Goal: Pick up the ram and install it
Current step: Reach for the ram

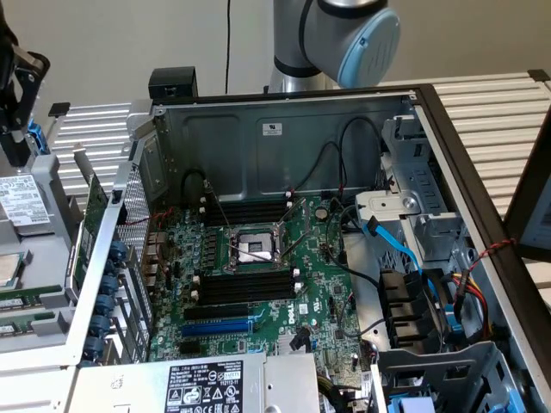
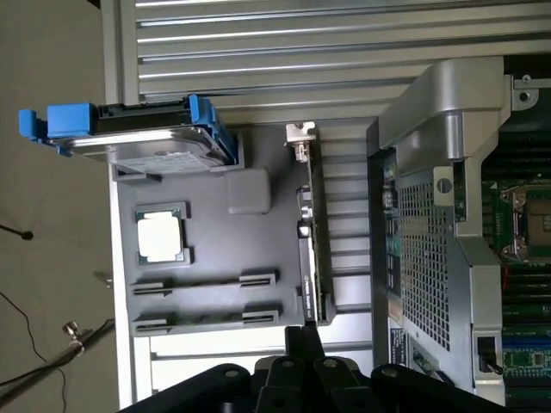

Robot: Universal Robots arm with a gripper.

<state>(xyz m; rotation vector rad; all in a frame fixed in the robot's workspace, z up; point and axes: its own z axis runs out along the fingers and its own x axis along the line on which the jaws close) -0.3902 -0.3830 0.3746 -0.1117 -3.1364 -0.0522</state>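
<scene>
Two thin green ram [image 1: 28, 297] sticks lie side by side in holders on a grey tray [image 1: 52, 172] at the exterior view's left, outside the computer case. The wrist view shows those two holders [image 2: 207, 282] as long rails beside a square processor chip [image 2: 161, 235]. My gripper [image 1: 15, 146] hangs above the expansion card's side of the tray, away from the hard drive [image 1: 21, 202]. Its black fingers [image 2: 301, 337] are shut with nothing between them and stand apart from the sticks. On the motherboard, long black slots [image 1: 245, 284] with white end clips flank the processor socket [image 1: 252, 248].
A green expansion card [image 2: 314, 232] stands on edge between tray and case wall [image 1: 103, 275]. The hard drive sits in a blue bracket [image 2: 73, 120]. Cables [image 1: 405, 249], a blue slot [image 1: 219, 327] and a power supply [image 1: 207, 385] crowd the case. Ribbed table [image 2: 301, 43] surrounds it.
</scene>
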